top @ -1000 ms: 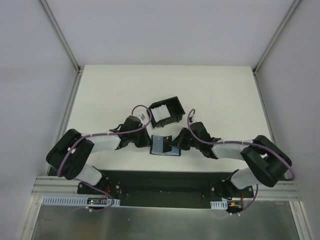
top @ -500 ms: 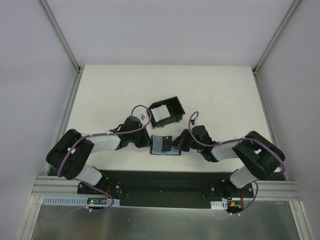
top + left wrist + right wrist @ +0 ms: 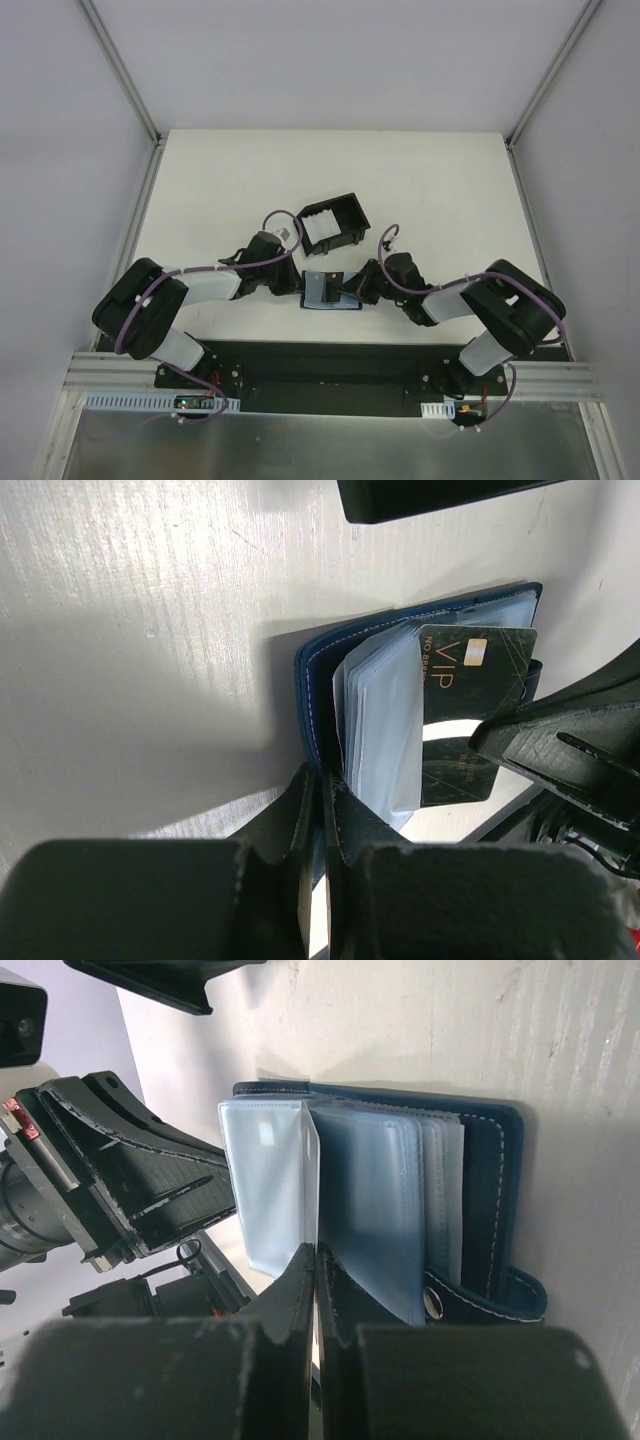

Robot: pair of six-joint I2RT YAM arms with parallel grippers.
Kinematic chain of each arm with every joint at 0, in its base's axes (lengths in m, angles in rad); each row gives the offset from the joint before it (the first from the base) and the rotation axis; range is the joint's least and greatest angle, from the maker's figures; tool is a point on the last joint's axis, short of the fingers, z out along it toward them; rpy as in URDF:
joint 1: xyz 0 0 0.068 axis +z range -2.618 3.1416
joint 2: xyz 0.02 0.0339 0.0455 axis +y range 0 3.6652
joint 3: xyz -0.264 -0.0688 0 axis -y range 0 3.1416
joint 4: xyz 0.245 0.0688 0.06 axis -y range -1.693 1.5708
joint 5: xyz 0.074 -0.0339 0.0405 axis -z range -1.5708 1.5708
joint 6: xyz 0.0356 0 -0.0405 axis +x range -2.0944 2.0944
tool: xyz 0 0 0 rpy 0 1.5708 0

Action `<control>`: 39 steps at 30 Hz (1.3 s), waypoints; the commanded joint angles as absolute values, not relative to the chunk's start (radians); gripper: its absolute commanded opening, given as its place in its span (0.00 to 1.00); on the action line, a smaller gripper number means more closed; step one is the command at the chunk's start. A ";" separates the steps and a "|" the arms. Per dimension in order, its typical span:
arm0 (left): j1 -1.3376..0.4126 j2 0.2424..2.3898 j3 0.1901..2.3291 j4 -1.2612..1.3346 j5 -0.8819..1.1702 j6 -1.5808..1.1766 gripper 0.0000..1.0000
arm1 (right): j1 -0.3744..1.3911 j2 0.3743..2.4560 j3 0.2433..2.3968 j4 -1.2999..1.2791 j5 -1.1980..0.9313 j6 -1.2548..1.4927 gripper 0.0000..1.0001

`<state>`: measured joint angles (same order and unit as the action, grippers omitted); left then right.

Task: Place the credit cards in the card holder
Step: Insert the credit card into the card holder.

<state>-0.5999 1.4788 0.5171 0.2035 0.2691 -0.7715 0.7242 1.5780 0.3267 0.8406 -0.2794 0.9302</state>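
The navy card holder point(image 3: 322, 291) lies open on the table between my grippers, its pale blue sleeves point(image 3: 385, 720) fanned up. My left gripper point(image 3: 322, 785) is shut on the holder's navy cover edge point(image 3: 312, 695) and pins it. My right gripper point(image 3: 316, 1260) is shut on a dark credit card point(image 3: 462, 712) with gold "VIP" lettering. It holds the card edge-on among the sleeves point(image 3: 370, 1210), partly over the holder. The right gripper's fingers point(image 3: 560, 755) show in the left wrist view on the card's long edge. The holder's snap tab point(image 3: 470, 1295) lies flat.
A black square tray point(image 3: 345, 212) with raised walls stands just behind the holder, with whitish cards point(image 3: 321, 232) inside. Its edge shows at the top of both wrist views point(image 3: 440, 495). The two arms crowd the near middle of the white table point(image 3: 440, 190).
My right arm has folded in and its gripper has shifted slightly left, bringing the dark card further over the holder's sleeves. The left gripper and holder have stayed put.
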 commanded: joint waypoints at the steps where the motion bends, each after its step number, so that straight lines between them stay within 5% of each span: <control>1: -0.595 1.534 0.466 0.032 0.173 -0.735 0.00 | 0.726 1.531 0.324 0.775 -0.284 0.894 0.00; 39: -0.595 1.543 0.489 0.031 0.178 -0.716 0.00 | 0.716 1.646 0.482 0.621 -0.442 0.857 0.01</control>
